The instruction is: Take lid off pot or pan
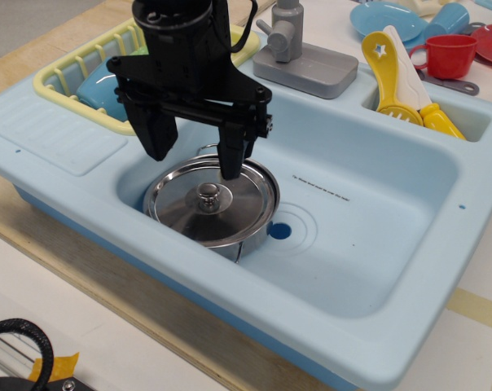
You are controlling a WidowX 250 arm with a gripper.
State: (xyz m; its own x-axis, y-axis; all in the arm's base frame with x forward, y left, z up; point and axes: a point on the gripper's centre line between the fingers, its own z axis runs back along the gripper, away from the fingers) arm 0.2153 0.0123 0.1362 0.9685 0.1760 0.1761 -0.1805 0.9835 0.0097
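Note:
A small shiny steel pot [254, 230] stands in the left part of the light blue toy sink basin [376, 236]. The flat round steel lid [230, 204] sits on it, with a small round knob [209, 194] at its centre. A thin wire handle shows at the pot's back rim [204, 149]. My black gripper [195, 161] hangs open just above the lid's back part, one finger [156, 134] to the left and the other finger [232, 156] to the right of the knob, slightly behind it. It holds nothing.
A yellow dish rack [83, 69] with a blue item stands behind left. A grey faucet [299, 49] stands at the back. Yellow utensils [401, 81] lie in the right compartment. A red cup [450, 55] and blue plate [384, 18] sit behind right. A dark blue drain [279, 230] is beside the pot.

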